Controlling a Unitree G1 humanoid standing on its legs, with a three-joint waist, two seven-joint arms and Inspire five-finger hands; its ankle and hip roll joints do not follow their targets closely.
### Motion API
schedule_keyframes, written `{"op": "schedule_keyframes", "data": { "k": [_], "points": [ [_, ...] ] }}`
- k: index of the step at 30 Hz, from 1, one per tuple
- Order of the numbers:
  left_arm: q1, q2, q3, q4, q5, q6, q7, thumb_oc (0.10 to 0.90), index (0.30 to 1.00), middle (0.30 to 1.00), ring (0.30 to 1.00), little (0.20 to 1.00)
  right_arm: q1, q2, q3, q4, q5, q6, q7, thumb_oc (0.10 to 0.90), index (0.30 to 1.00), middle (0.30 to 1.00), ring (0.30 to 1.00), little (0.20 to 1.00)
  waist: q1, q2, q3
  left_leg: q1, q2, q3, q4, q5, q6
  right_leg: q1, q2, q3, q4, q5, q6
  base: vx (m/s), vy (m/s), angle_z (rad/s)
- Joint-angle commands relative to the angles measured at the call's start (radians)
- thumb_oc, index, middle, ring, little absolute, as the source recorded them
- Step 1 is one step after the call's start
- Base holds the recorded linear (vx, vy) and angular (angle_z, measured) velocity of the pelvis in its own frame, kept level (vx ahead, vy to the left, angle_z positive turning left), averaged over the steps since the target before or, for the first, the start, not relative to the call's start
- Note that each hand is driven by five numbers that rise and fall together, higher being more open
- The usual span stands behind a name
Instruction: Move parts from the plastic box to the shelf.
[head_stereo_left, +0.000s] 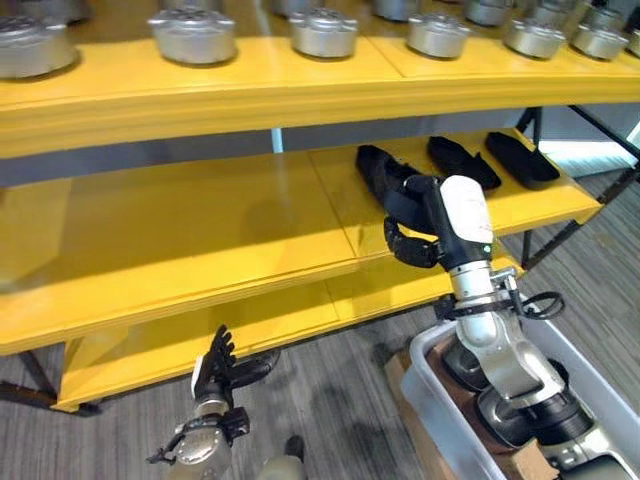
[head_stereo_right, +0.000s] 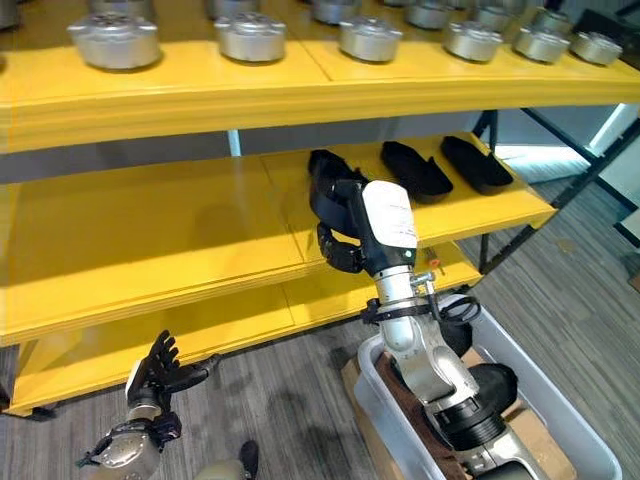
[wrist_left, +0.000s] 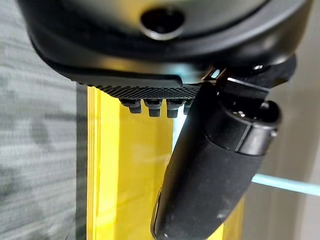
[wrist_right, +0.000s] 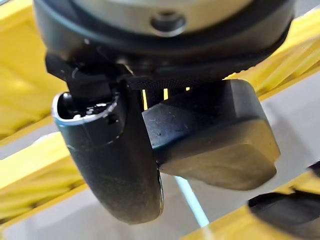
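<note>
My right hand (head_stereo_left: 418, 228) reaches over the yellow middle shelf (head_stereo_left: 200, 240) and is shut on a long black part (head_stereo_left: 382, 176). The part's far end lies on or just above the shelf board; I cannot tell which. In the right wrist view the thumb (wrist_right: 110, 165) and fingers clamp the black part (wrist_right: 215, 135). Two more black parts (head_stereo_left: 462, 160) (head_stereo_left: 520, 158) lie on the same shelf to the right. The clear plastic box (head_stereo_left: 425, 395) stands on the floor at lower right, under my right forearm. My left hand (head_stereo_left: 216, 362) hangs low by the bottom shelf, fingers straight and holding nothing.
Several round silver parts (head_stereo_left: 192, 34) stand in a row on the top shelf (head_stereo_left: 300, 85). The left half of the middle shelf is bare board. A dark metal shelf leg (head_stereo_left: 570, 215) slants down at the right. Grey floor (head_stereo_left: 330, 400) lies between the shelf and the box.
</note>
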Motion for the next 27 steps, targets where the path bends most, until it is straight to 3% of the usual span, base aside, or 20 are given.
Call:
{"op": "schedule_keyframes", "data": {
  "k": [1, 2, 3, 4, 5, 6, 10, 15, 27],
  "points": [
    [-0.080, 0.032, -0.016, -0.096, 0.051, -0.080, -0.014, 0.900, 1.000, 1.000, 1.000, 1.000, -0.189, -0.047, -0.084, -0.064, -0.037, -0.074, -0.065, 0.400, 0.300, 0.300, 0.300, 0.300, -0.022, 0.041, -0.045, 0.092, 0.029, -0.007, -0.101, -0.065, -0.033, -0.066, 0.198, 0.207, -0.070, -0.053, 0.029, 0.06, 0.045, 0.75],
    [-0.088, 0.029, -0.022, -0.094, 0.056, -0.077, -0.017, 0.900, 1.000, 1.000, 1.000, 1.000, -0.192, -0.051, -0.085, -0.066, -0.029, -0.078, -0.063, 0.400, 0.300, 0.300, 0.300, 0.300, -0.036, 0.051, -0.044, 0.093, 0.036, -0.026, -0.101, -0.062, -0.033, -0.098, 0.267, 0.253, -0.069, -0.122, 0.009, 0.07, 0.022, 0.49],
    [-0.093, 0.028, -0.021, -0.095, 0.064, -0.075, -0.022, 0.900, 1.000, 1.000, 1.000, 1.000, -0.197, -0.050, -0.086, -0.067, -0.023, -0.084, -0.065, 0.400, 0.300, 0.300, 0.300, 0.300, -0.041, 0.053, -0.040, 0.093, 0.038, -0.040, -0.101, -0.060, -0.035, -0.124, 0.298, 0.265, -0.074, -0.139, 0.004, 0.05, -0.011, 0.54],
    [-0.099, 0.029, -0.023, -0.093, 0.068, -0.076, -0.023, 0.900, 1.000, 1.000, 1.000, 1.000, -0.207, -0.044, -0.084, -0.066, -0.011, -0.087, -0.069, 0.400, 0.300, 0.300, 0.300, 0.300, -0.039, 0.050, -0.038, 0.092, 0.039, -0.038, -0.101, -0.060, -0.037, -0.132, 0.301, 0.234, -0.107, -0.140, 0.001, 0.04, -0.099, 0.62],
    [-0.114, 0.031, -0.029, -0.090, 0.075, -0.077, -0.019, 0.900, 1.000, 1.000, 1.000, 1.000, -0.218, -0.051, -0.082, -0.060, 0.003, -0.096, -0.070, 0.400, 0.300, 0.300, 0.300, 0.300, -0.054, 0.043, -0.032, 0.086, 0.032, -0.056, -0.101, -0.058, -0.043, -0.159, 0.346, 0.257, -0.186, -0.134, 0.003, 0.05, -0.127, 0.42],
    [-0.121, 0.039, -0.024, -0.095, 0.083, -0.079, -0.019, 0.900, 1.000, 1.000, 1.000, 1.000, -0.220, -0.051, -0.088, -0.061, 0.012, -0.099, -0.067, 0.400, 0.300, 0.300, 0.300, 0.300, -0.063, 0.046, -0.032, 0.087, 0.035, -0.080, -0.101, -0.054, -0.050, -0.159, 0.359, 0.288, -0.190, -0.134, 0.008, 0.04, -0.107, 0.37],
    [-0.115, 0.024, -0.027, -0.095, 0.083, -0.078, -0.033, 0.900, 1.000, 1.000, 1.000, 1.000, -0.208, -0.062, -0.102, -0.062, 0.018, -0.107, -0.060, 0.400, 0.300, 0.300, 0.300, 0.300, -0.068, 0.030, -0.045, 0.081, 0.039, -0.092, -0.101, -0.050, -0.066, -0.090, 0.362, 0.273, -0.272, -0.135, 0.003, 0.04, -0.106, 0.66],
    [-0.077, 0.003, -0.026, -0.095, 0.038, -0.067, -0.059, 0.900, 1.000, 1.000, 1.000, 1.000, -0.224, -0.070, -0.080, -0.057, 0.033, -0.111, -0.031, 0.400, 0.300, 0.300, 0.300, 0.300, -0.056, 0.033, -0.078, 0.106, 0.066, -0.077, -0.101, -0.058, -0.083, -0.022, 0.361, 0.206, -0.324, -0.132, 0.001, 0.12, -0.127, 0.09],
    [-0.044, -0.005, -0.029, -0.086, 0.015, -0.052, -0.071, 0.900, 1.000, 1.000, 1.000, 1.000, -0.288, -0.093, 0.003, -0.021, 0.060, -0.116, 0.038, 0.400, 0.300, 0.300, 0.300, 0.300, -0.029, 0.033, -0.078, 0.123, 0.103, -0.104, -0.101, -0.053, -0.109, 0.028, 0.376, 0.149, -0.322, -0.173, -0.022, 0.05, -0.083, 0.10]
  ]
}}
